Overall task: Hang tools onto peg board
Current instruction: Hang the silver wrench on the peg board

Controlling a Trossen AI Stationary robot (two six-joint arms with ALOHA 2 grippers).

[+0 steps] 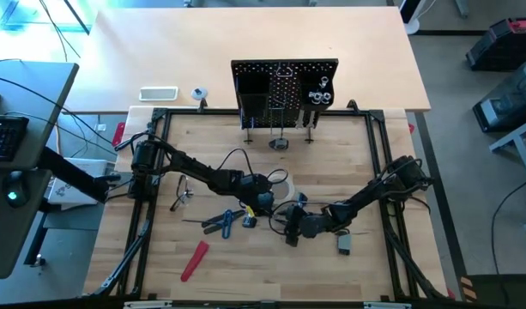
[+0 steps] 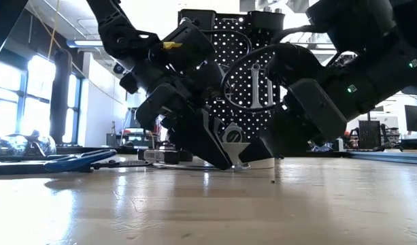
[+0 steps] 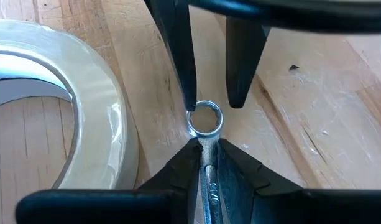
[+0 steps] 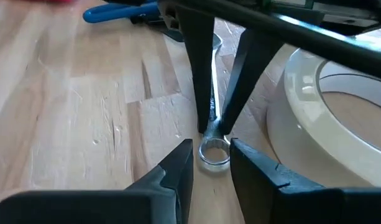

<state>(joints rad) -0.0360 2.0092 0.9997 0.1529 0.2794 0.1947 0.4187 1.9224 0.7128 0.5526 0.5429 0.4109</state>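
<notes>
Wrench (image 3: 207,124) pinned between both grippers at mid-table, right beside the white tape roll (image 3: 66,112)!

Left gripper (image 3: 206,158) clamps narrow on the silver shank, while the right gripper (image 4: 210,155) sits with its fingers (image 4: 178,168) either side of the ring end, partly spread and not clearly gripping it. Blue-handled pliers (image 1: 221,221) lie on the wood just to the left arm's side, the red-handled tool (image 1: 194,260) nearer the front edge. Peg board (image 1: 284,86) stands upright at the far side, well apart, two wrenches already hanging on it (image 2: 256,87).
</notes>
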